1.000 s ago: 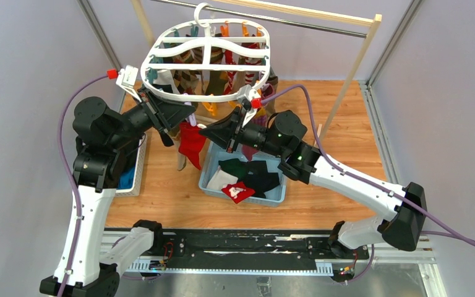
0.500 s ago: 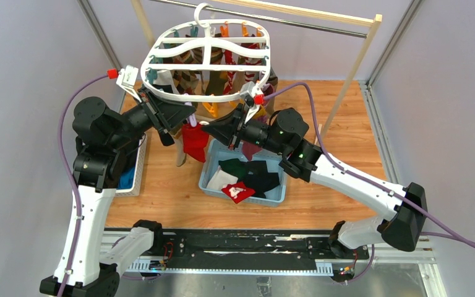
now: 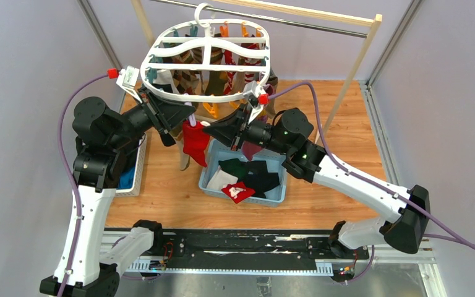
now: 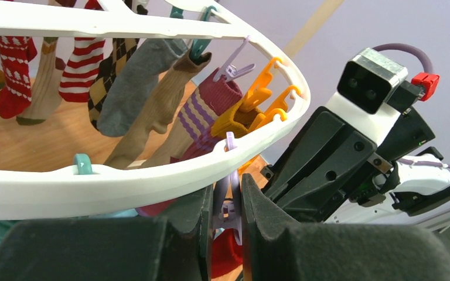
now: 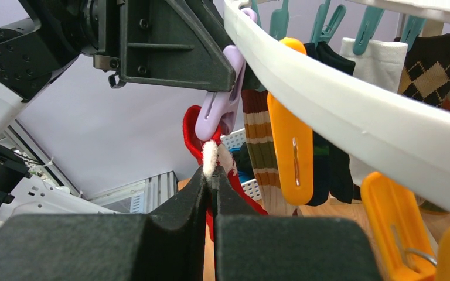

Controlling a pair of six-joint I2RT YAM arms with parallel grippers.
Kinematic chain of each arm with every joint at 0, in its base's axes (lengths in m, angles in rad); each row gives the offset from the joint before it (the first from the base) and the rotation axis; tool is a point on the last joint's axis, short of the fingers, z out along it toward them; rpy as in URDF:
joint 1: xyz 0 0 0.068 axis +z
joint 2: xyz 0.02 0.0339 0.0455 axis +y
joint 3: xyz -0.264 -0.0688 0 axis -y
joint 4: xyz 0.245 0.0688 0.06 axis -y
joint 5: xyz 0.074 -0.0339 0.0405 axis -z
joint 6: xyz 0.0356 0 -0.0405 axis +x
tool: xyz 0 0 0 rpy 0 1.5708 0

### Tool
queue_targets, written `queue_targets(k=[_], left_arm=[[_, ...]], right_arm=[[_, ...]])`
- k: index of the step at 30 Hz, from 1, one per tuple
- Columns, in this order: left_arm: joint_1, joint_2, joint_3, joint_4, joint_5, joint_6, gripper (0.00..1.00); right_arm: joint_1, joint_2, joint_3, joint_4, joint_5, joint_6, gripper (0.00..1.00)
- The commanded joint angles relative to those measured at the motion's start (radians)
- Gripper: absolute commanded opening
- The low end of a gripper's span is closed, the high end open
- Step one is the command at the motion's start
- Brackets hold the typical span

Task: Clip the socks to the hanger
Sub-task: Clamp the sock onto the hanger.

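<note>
The white oval hanger [image 3: 145, 65] hangs from the rail's metal bar, with several socks clipped along its far side. My left gripper [image 3: 188, 120] is under the hanger's near rim [image 4: 123, 181], shut on a purple peg [image 4: 229, 216]. My right gripper [image 3: 207, 129] is shut on the white cuff of a red sock [image 5: 211, 153]. It holds the cuff right at the lower tips of that purple peg [image 5: 222, 105]. The red sock [image 3: 195, 143] hangs down below both grippers. I cannot tell whether the peg grips the cuff.
A light blue bin [image 3: 247, 199] below holds dark green, black, white and red socks. A white basket [image 3: 137, 176] with blue cloth stands at the left. Orange pegs [image 5: 290, 129] hang from the rim beside the purple one. A wooden rail post [image 3: 352, 68] stands at the back right.
My right gripper has moved slightly up and right, carrying the red sock's cuff up to the purple peg. The left arm has stayed still on the peg.
</note>
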Motion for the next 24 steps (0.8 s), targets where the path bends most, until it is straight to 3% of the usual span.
queue_targets(k=[1,15,24], left_arm=[[0.001,-0.007,0.001,-0.013,0.050,0.038,0.00],[0.001,-0.010,0.007,-0.023,0.056,0.085,0.00],[0.001,-0.011,0.003,-0.020,0.049,0.096,0.00]], right_arm=[[-0.014,-0.026,0.029,0.022,-0.027,0.009,0.00],[-0.013,-0.037,0.051,-0.002,0.060,-0.011,0.00],[-0.014,-0.015,0.056,0.008,0.037,0.015,0.00]])
